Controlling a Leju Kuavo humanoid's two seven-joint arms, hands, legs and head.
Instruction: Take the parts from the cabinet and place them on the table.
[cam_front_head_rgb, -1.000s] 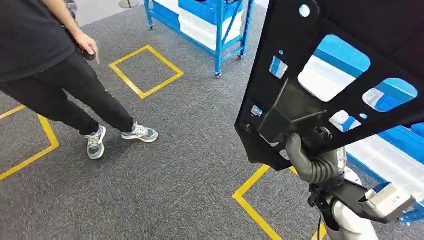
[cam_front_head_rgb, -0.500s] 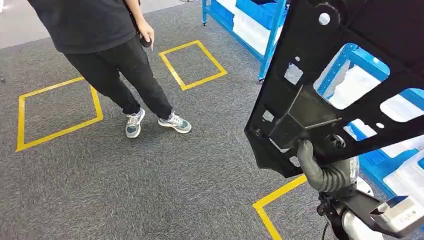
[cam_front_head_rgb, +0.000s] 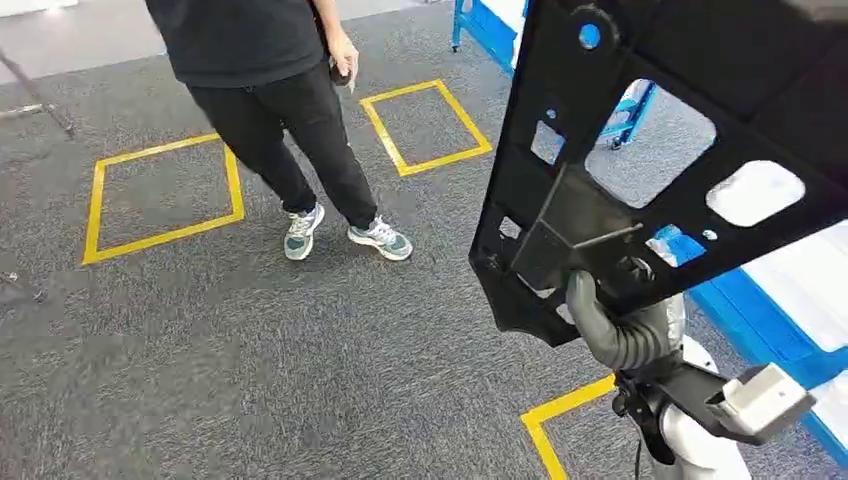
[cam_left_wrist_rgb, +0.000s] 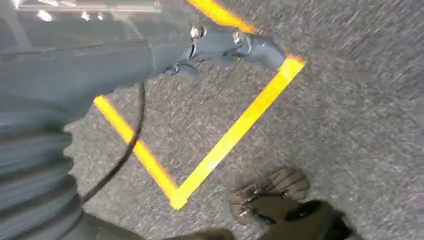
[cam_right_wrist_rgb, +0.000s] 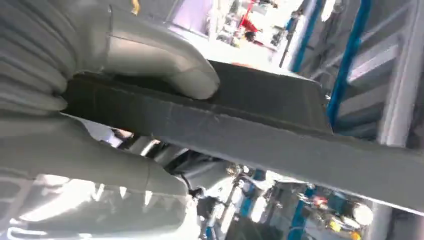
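Here the large black plastic panel with cut-out windows (cam_front_head_rgb: 640, 150) fills the upper right of the head view, and the right hand (cam_front_head_rgb: 600, 320) grips its lower edge from below. In the right wrist view the thick grey thumb (cam_right_wrist_rgb: 165, 65) presses on one face of the panel. The left hand (cam_left_wrist_rgb: 220, 45) hangs over the grey carpet (cam_front_head_rgb: 300, 380) with fingers curled in, holding nothing. Yellow tape squares (cam_front_head_rgb: 160, 195) mark the carpet, and a person in black clothes (cam_front_head_rgb: 270, 90) stands at the upper left.
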